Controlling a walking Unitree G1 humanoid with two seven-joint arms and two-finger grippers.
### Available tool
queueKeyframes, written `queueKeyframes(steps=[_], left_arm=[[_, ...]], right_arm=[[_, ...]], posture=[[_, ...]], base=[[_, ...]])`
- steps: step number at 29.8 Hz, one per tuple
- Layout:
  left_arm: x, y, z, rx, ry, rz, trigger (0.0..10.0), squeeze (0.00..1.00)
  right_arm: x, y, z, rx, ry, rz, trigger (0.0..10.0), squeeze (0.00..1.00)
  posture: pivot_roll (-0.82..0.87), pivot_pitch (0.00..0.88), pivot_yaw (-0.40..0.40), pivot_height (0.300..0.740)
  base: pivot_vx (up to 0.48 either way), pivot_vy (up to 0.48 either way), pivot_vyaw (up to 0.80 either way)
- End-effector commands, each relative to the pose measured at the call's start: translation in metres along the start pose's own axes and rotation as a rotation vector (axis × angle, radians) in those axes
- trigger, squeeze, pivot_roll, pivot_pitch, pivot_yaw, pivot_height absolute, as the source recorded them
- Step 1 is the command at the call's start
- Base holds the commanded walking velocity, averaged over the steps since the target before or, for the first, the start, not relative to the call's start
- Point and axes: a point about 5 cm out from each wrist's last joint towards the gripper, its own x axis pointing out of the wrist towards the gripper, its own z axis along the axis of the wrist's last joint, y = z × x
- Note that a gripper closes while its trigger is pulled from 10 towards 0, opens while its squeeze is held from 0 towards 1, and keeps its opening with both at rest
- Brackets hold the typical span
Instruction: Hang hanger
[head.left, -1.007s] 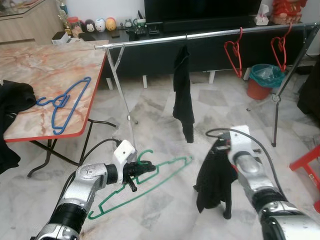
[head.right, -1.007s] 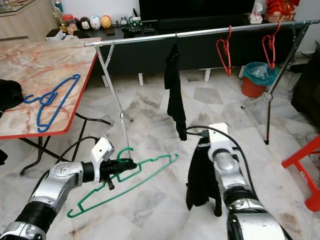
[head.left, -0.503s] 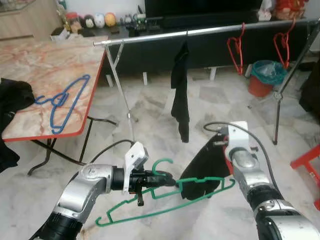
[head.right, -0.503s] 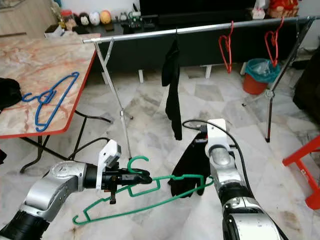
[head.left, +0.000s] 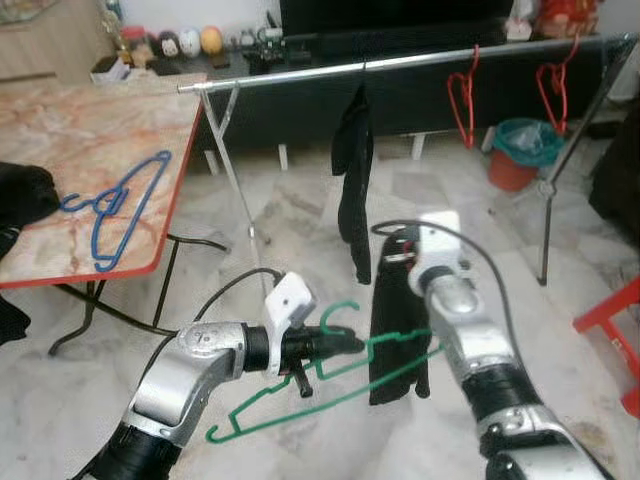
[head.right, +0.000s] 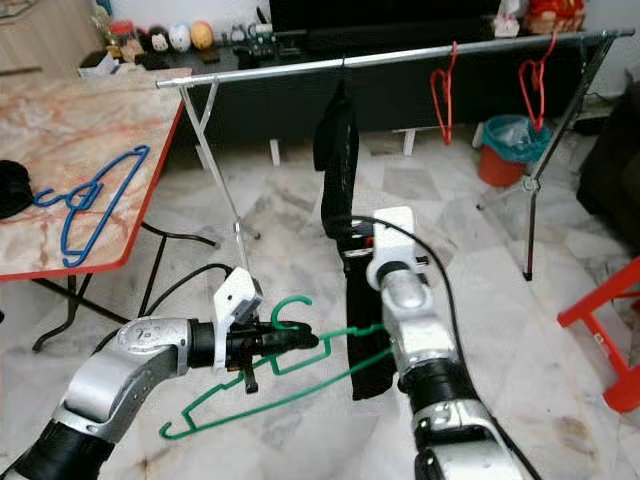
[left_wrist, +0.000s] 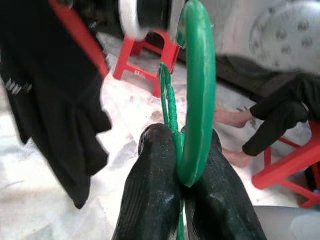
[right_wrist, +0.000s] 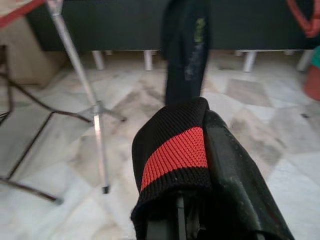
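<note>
My left gripper (head.left: 338, 345) is shut on the neck of a green hanger (head.left: 300, 400), just below its hook (left_wrist: 196, 90), and holds it low over the floor. My right gripper (right_wrist: 202, 125) is shut on a black garment (head.left: 395, 330) with a red stripe (right_wrist: 175, 155), which is draped over its fingers and hangs straight down. The hanger's far end crosses the garment. Behind them runs a silver clothes rail (head.left: 420, 58) with a black garment (head.left: 352, 170) and two red hangers (head.left: 462, 95) on it.
A marble table (head.left: 60, 130) with a red edge stands at the left, with a blue hanger (head.left: 120, 205) and dark cloth on it. The rail's legs (head.left: 235, 170), a red bin with a teal liner (head.left: 523, 150) and a red stool (head.left: 615, 330) stand around the tiled floor.
The left gripper has lifted the green hanger and carried it to the right. The right gripper has swung the black garment in to meet it, and the garment now hangs straight across the hanger's end.
</note>
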Motion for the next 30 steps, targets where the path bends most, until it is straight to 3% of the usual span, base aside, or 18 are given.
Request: queueKeyframes(steps=[1, 12, 19, 24, 30], left_arm=[[0.000, -0.004, 0.003, 0.008, 0.002, -0.002, 10.0, 0.00], [0.006, -0.010, 0.012, 0.016, -0.011, 0.009, 10.0, 0.00], [0.008, 0.006, 0.009, 0.052, 0.057, 0.164, 10.0, 0.00], [0.003, 0.028, 0.002, 0.019, 0.127, 0.369, 10.0, 0.00], [-0.005, 0.036, -0.001, 0.016, 0.176, 0.440, 10.0, 0.00]], right_arm=[[-0.003, 0.004, 0.011, 0.003, -0.035, 0.001, 10.0, 0.00], [-0.012, 0.012, 0.013, 0.036, -0.024, -0.004, 10.0, 0.00], [-0.016, 0.018, 0.015, 0.051, -0.023, 0.012, 10.0, 0.00], [-0.017, 0.019, 0.019, 0.061, -0.027, 0.016, 10.0, 0.00], [-0.019, 0.019, 0.019, 0.058, -0.020, 0.015, 10.0, 0.00]], posture=[[0.02, 0.035, 0.050, 0.740], [0.02, 0.029, 0.047, 0.740], [0.02, 0.024, 0.044, 0.740], [0.02, 0.025, 0.043, 0.740], [0.02, 0.034, 0.041, 0.740]], base=[[0.000, 0.000, 0.00], [0.000, 0.000, 0.00], [0.000, 0.000, 0.00], [0.000, 0.000, 0.00], [0.000, 0.000, 0.00]])
